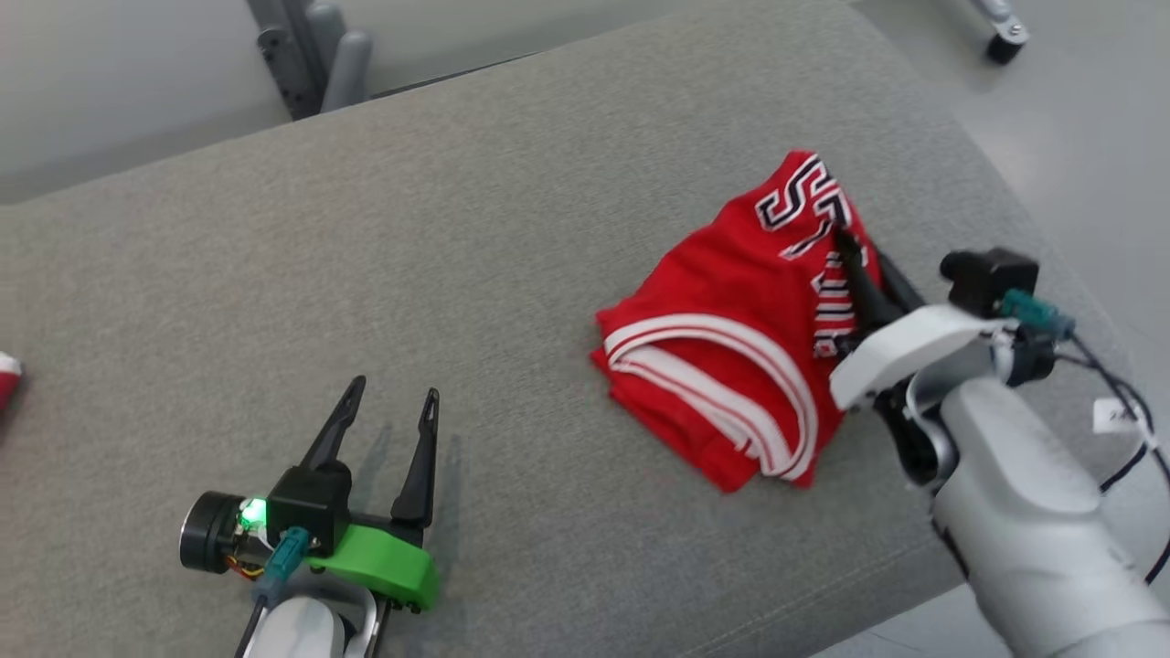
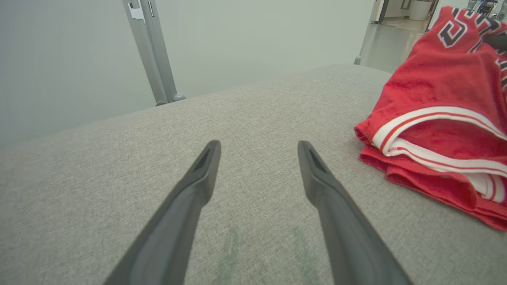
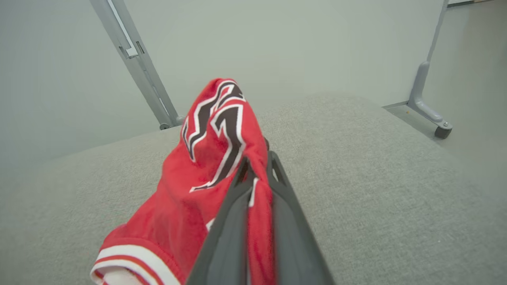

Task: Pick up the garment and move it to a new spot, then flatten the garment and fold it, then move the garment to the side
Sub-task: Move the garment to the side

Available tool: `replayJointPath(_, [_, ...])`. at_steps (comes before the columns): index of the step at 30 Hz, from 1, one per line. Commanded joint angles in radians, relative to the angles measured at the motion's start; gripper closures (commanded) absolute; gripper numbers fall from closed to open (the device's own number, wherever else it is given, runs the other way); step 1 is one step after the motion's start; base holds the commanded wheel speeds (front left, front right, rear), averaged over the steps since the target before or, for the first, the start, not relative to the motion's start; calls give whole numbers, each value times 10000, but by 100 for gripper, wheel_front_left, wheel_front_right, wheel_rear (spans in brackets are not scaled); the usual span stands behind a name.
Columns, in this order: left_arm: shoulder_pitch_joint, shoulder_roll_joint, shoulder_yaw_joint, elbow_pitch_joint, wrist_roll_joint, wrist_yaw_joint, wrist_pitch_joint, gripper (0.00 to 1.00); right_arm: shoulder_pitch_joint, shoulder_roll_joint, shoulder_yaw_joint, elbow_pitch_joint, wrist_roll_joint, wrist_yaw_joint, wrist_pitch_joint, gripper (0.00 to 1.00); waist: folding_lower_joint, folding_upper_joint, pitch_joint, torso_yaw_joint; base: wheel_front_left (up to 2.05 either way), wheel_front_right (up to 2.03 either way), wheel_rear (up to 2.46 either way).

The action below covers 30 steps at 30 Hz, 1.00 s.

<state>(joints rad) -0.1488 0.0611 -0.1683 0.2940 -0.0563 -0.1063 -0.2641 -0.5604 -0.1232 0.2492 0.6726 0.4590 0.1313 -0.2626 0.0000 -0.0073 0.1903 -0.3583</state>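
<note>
Head view, grey cushion, red garment pinched by R fingers, L fingers spread, pale floor beyond

Saw a red folded knit garment, banded with white stripes toward 6 o'clock, lettered black with white outlines at 1 o'clock. Found plain heathered grey woven upholstery beneath. Noted a green plastic bracket at 7 o'clock, a white plastic bracket at 4 o'clock.
</note>
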Motion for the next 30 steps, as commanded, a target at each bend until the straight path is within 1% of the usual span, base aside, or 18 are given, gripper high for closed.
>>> replayJointPath(1, [-297,137,19,-110,108,-50,3,0,-681,-291,-278,313,-251,-12,-29,100,0,73,1848,2144,0,0,0])
replayJointPath(2, [-297,137,19,-110,108,-50,3,0,-681,-291,-278,313,-251,-12,-29,100,0,73,1848,2144,0,0,0])
replayJointPath(5, [-383,201,115,-225,206,-64,2,0,-1659,-749,-972,1105,-738,-12,-28,100,0,73,2223,2626,0,0,0])
replayJointPath(6, [-424,276,169,-314,281,-57,2,0,-2203,-1107,-1596,1666,-1108,-12,-28,100,0,73,2435,2865,0,0,0])
replayJointPath(10, [-450,393,168,-546,413,-34,2,0,-2949,-1915,-2958,2757,-2089,-15,-28,100,0,73,2692,3165,0,0,0])
replayJointPath(16, [-515,411,141,-727,507,25,2,0,-3138,-2996,-5371,3516,-3658,-15,-28,100,0,73,2771,3292,0,0,0])
replayJointPath(18, [-531,410,120,-758,515,35,2,0,-3005,-3216,-6170,3594,-4224,-15,-28,100,0,73,2733,3283,0,0,0])
replayJointPath(20, [-526,441,131,-788,488,42,2,0,-2885,-3370,-6761,3553,-4913,-15,-30,100,0,73,2712,3251,0,0,0])
replayJointPath(25, [-497,533,196,-808,462,68,2,0,-2957,-3428,-8208,3664,-6384,-15,-28,100,0,73,2721,3123,0,0,0])
replayJointPath(26, [-518,533,197,-798,460,76,2,0,-2910,-3509,-8500,3679,-6699,-15,-28,92,0,73,2713,3117,0,0,0])
replayJointPath(27, [-541,524,187,-778,460,82,2,0,-2882,-3540,-8828,3664,-6965,-16,-28,8,0,73,2692,3119,0,0,0])
replayJointPath(28, [-565,508,168,-775,460,90,2,0,-2915,-3466,-9125,3511,-7174,-15,-28,0,0,73,2668,3127,0,0,0])
replayJointPath(30, [-545,472,185,-736,434,121,2,0,-2959,-3166,-9378,3133,-7587,-13,-28,0,0,73,2570,3124,0,0,0])
